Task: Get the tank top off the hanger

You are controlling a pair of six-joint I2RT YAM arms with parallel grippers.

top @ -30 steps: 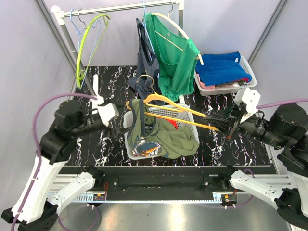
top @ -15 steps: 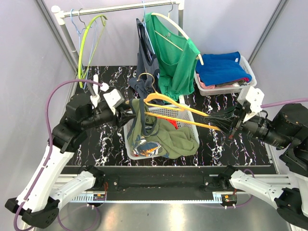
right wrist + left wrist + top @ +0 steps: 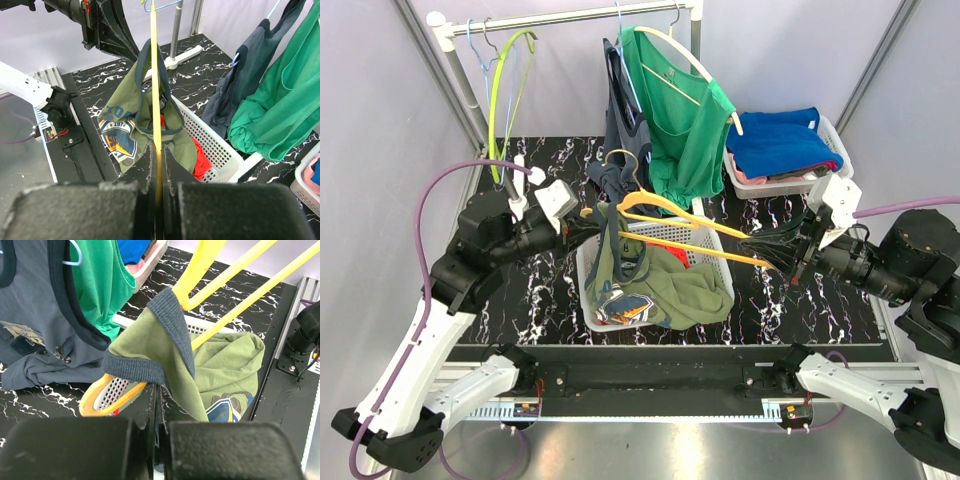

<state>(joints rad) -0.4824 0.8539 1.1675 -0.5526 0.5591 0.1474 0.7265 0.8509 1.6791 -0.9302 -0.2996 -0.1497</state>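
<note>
The right gripper was clamped on one end of the yellow plastic hanger, holding it roughly level, its length running from arm to arm. The olive tank top with navy trim hung from the opposite shoulder, spilling into the white mesh basket. The left gripper, the nearer one, had its fingers together, seemingly pinching the strap. A green shirt and a grey top hung close behind.

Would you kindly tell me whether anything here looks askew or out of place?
Yes. The olive tank top hangs lopsided: one strap is looped over one end of the orange hanger, while its body sags into the white basket. The right end effector holds that hanger roughly flat, off the rail.
</note>
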